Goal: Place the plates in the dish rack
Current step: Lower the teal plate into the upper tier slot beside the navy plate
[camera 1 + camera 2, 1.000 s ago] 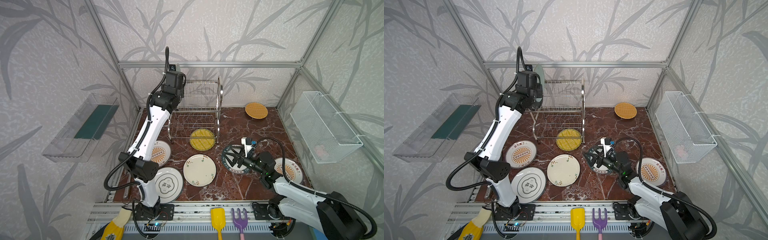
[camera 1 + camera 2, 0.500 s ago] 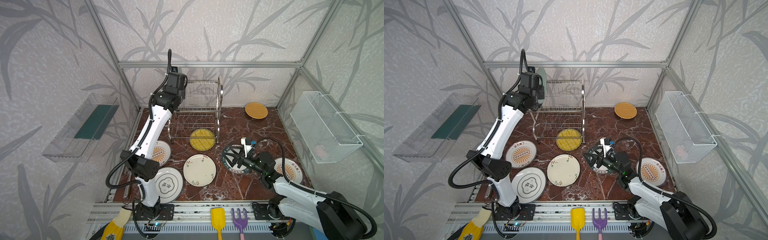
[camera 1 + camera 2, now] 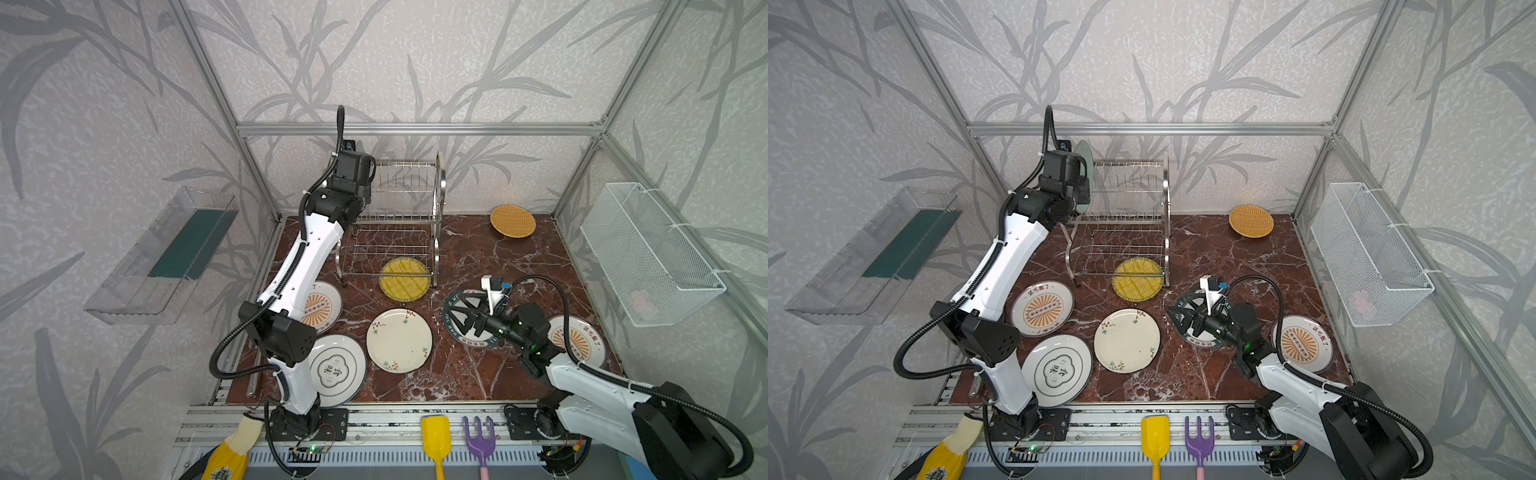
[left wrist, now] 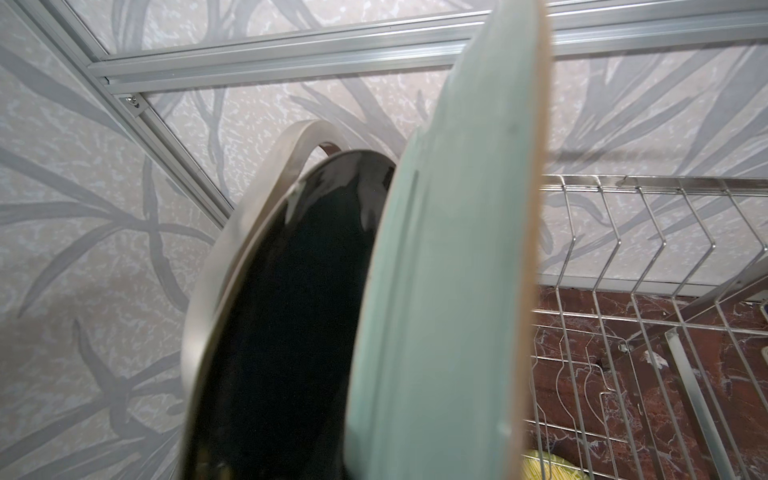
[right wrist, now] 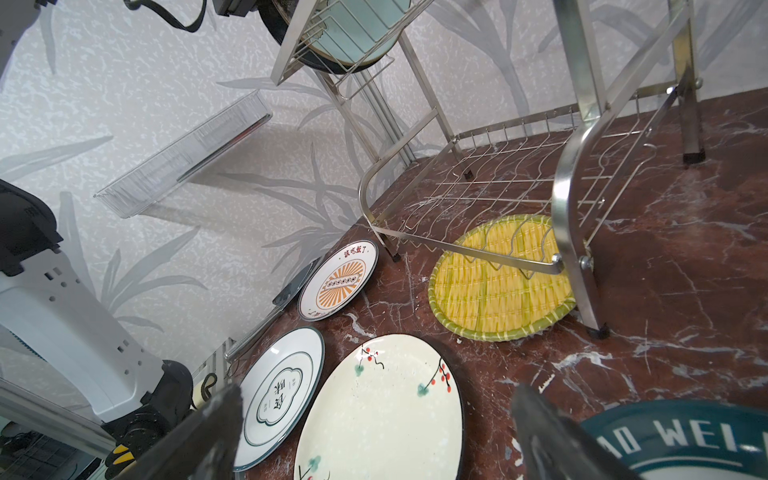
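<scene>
Our left fingers (image 3: 1082, 187) clamp the pale teal plate (image 4: 436, 291) upright at the left end of the upper tier of the dish rack (image 3: 439, 199), just beside the black plate (image 4: 299, 332) standing there. Our right fingers (image 5: 199, 432) are spread wide above the teal-rimmed white plate (image 5: 685, 440) on the worktop (image 3: 478, 374). The yellow striped plate (image 3: 404, 278) lies partly under the rack's front rail.

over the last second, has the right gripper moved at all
No. The right gripper hangs open over the teal-rimmed plate, at the same spot against that plate's rim as a second ago.
</scene>
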